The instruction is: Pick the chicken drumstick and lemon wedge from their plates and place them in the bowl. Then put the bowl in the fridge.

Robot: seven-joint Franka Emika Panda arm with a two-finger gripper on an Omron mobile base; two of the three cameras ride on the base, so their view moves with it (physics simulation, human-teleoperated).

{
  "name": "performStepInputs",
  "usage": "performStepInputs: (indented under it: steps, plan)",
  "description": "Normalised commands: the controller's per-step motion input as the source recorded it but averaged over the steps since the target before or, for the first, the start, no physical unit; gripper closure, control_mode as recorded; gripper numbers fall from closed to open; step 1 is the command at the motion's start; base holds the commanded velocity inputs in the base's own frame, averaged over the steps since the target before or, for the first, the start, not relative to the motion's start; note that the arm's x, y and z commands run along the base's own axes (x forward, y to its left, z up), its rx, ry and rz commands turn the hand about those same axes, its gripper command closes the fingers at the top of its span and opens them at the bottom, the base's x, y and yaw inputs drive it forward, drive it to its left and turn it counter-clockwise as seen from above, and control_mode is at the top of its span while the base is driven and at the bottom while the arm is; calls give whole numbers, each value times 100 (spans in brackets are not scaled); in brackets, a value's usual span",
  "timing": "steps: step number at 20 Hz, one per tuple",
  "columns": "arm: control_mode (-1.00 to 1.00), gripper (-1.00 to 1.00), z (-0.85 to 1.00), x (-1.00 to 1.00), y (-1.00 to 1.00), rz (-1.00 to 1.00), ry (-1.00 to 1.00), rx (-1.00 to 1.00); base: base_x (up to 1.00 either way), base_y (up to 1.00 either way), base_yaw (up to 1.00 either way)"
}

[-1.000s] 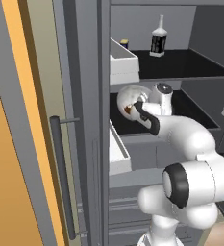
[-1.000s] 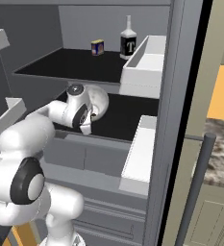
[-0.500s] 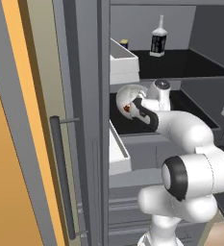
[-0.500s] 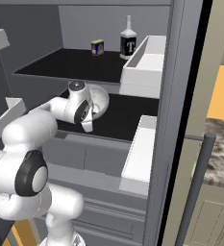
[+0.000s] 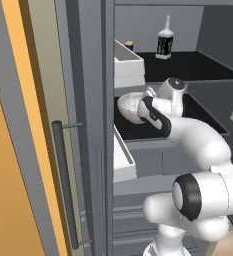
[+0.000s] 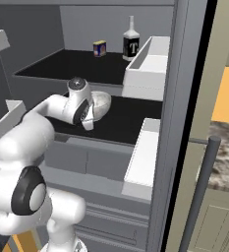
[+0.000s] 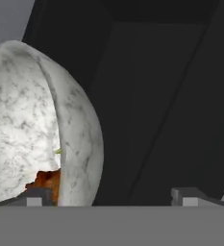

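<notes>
i've got the fridge (image 5: 88,125) standing open, its long bar handle (image 5: 63,185) at about nine o'clock in the left base view, and the arm reaching in over the middle dark shelf (image 6: 121,120). the bowl (image 5: 130,106) sits on that shelf, sitting level as far as i can judge, with the wrist just to its three o'clock side. in the hand view the bowl (image 7: 41,125) takes the nine o'clock half, and low inside it i can make out the brown of the chicken drumstick (image 7: 45,180) and a sliver of yellow-green that i take for the lemon wedge (image 7: 58,151). the tool (image 7: 112,196) has its tips spread wide apart, one tip right against the bowl's rim at seven o'clock and the other well clear at five o'clock, nothing clamped between them. so i judge the bowl is set down and the step in hand is the release and retreat. to do it well i'd keep the tips apart and draw straight back along the approach line, out toward the door opening, without sweeping sideways, since the near tip could nudge the rim and skid the bowl. further toward nine o'clock in the right base view, the white drawer (image 6: 148,66) is close to the elbow's path, so i'd back out slowly.
</notes>
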Motion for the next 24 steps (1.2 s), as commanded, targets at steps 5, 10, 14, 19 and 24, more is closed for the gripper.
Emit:
performStepInputs:
  steps: [5,10,14,19,24]
  plan:
    - [-100,-100,33,-53,6,12,-2,0,0,0,0]
    - [-100,-100,32,-67,0,8,-1,-1,0,0,0]
    - [-100,-100,10,-85,0,15,-4,-13,0,0,0]
    - [-100,-100,0,-92,0,14,-9,-19,0,0,0]
    - [-100,-100,-1,-92,0,18,-14,-25,0,0,0]
